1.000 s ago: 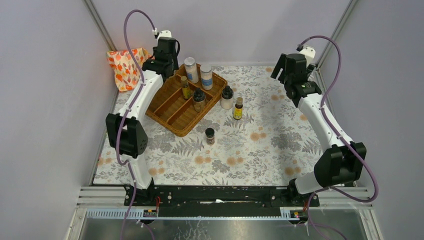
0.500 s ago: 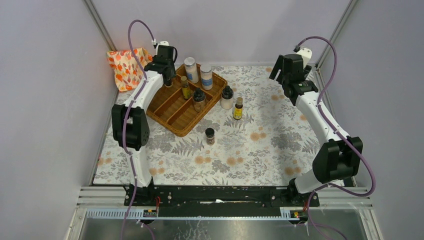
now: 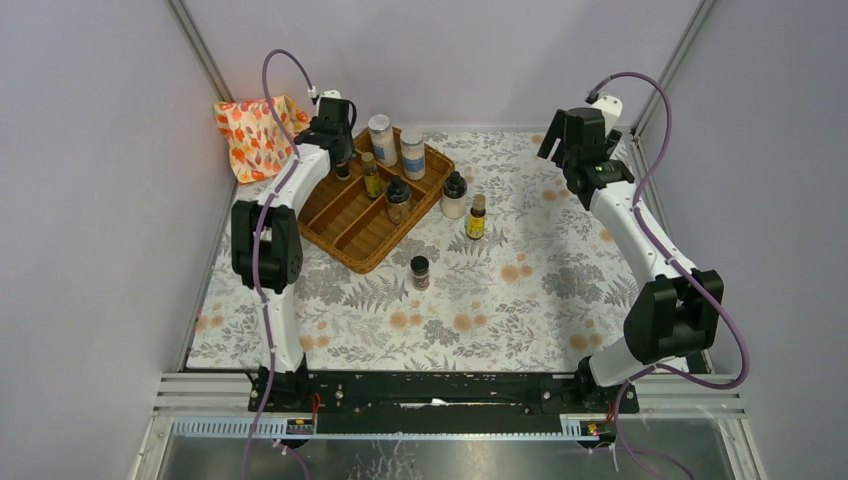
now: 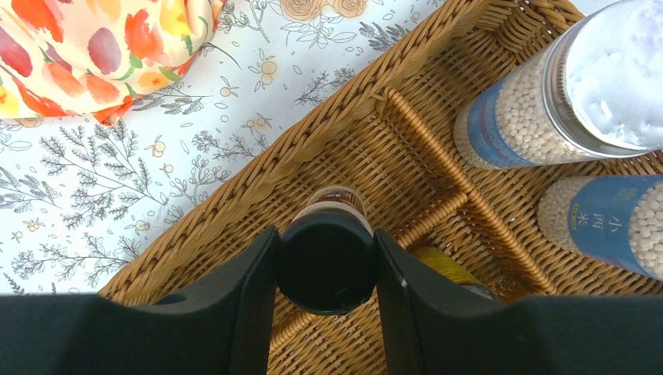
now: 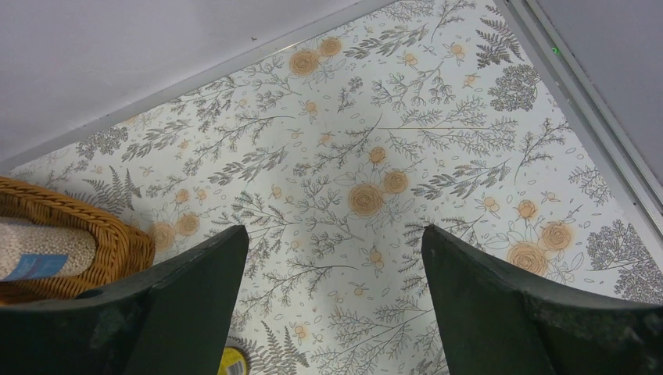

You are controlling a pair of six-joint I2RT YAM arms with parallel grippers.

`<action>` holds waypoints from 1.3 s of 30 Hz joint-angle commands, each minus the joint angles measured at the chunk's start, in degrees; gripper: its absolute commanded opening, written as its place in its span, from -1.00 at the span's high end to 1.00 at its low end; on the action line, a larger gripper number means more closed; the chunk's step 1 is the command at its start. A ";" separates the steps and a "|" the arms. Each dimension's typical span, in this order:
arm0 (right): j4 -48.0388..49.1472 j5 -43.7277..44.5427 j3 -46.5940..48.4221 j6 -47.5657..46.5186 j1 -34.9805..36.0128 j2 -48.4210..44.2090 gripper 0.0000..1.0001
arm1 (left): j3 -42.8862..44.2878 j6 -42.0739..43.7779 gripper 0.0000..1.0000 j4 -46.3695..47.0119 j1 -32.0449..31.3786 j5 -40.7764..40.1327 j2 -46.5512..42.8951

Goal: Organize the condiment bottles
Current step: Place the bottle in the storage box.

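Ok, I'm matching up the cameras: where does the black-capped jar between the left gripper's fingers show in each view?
Top external: the black-capped jar is upper left of centre, at the tray's far-left edge.
Left wrist: bottom centre, clamped in the left gripper.
Right wrist: not in view.
Shared landmark: the wicker tray.

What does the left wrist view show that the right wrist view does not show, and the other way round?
Only the left wrist view: the left gripper closed around a black-capped jar over the wicker tray, and the orange-patterned cloth. Only the right wrist view: the right gripper open over bare tablecloth, a yellow-labelled bottle outside the tray at the bottom edge, and the metal rail. Both: the wicker tray, a white-filled jar with a blue label, and the flowered tablecloth.
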 commanded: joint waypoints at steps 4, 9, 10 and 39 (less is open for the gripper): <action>1.32 -0.33 3.54 -1.20 -0.33 0.47 -0.78 | -0.31 -0.97 1.00 4.09 1.00 0.60 2.24; 1.20 -0.25 3.97 -1.45 -0.34 0.82 -0.78 | 0.28 -1.02 1.00 3.86 1.09 0.80 3.27; 1.27 -0.23 4.01 -1.45 -0.37 0.89 -0.78 | 0.31 -1.09 1.00 3.81 1.14 0.80 3.35; 2.23 -0.63 3.87 -1.89 -0.33 2.68 -0.78 | 5.40 -2.00 1.00 2.20 1.18 2.66 9.71</action>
